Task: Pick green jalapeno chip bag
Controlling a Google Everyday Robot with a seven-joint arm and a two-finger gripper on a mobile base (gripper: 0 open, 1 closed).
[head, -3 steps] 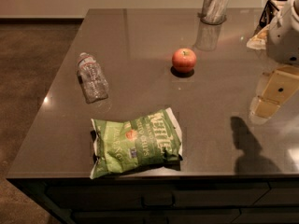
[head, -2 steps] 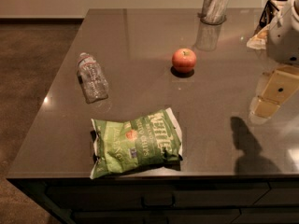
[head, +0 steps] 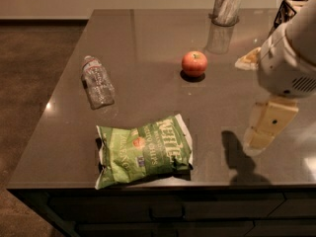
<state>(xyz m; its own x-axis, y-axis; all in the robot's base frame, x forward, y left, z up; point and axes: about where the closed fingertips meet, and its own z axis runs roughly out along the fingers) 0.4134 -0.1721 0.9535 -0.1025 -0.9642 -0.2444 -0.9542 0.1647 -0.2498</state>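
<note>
The green jalapeno chip bag (head: 144, 151) lies flat near the front edge of the dark table (head: 148, 48), light green and crinkly with white lettering and a small orange-red emblem. My gripper (head: 266, 127) hangs from the white arm (head: 291, 58) at the right side, above the table top. It is well to the right of the bag and apart from it, with nothing seen in it. Its shadow falls on the table just left of it.
A red apple (head: 194, 63) sits mid-table behind the bag. A clear plastic bottle (head: 97, 81) lies on its side at the left. A metal cup (head: 227, 5) stands at the back. The table's front edge runs just below the bag.
My gripper and arm have moved a little to the left and down toward the front of the table. The bag, apple and bottle have not moved.
</note>
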